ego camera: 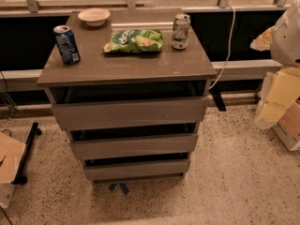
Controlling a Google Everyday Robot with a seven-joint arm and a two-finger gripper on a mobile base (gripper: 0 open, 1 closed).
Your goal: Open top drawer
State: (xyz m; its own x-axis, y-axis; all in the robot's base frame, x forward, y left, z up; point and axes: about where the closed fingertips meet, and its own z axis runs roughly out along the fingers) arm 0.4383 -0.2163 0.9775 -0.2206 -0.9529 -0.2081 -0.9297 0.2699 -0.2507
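The top drawer is the widest of three grey-brown handleless fronts on a small cabinet in the middle of the camera view. A dark gap shows between its upper edge and the cabinet top. The two narrower-looking drawer fronts lie below it. My arm shows as a pale bulky shape at the right edge, with my gripper as pale yellowish parts below it. The gripper is well to the right of the cabinet and touches nothing on it.
On the cabinet top stand a blue can, a white bowl, a green chip bag and a green-white can. A white cable hangs at the right. A black stand and a box are at the left on the speckled floor.
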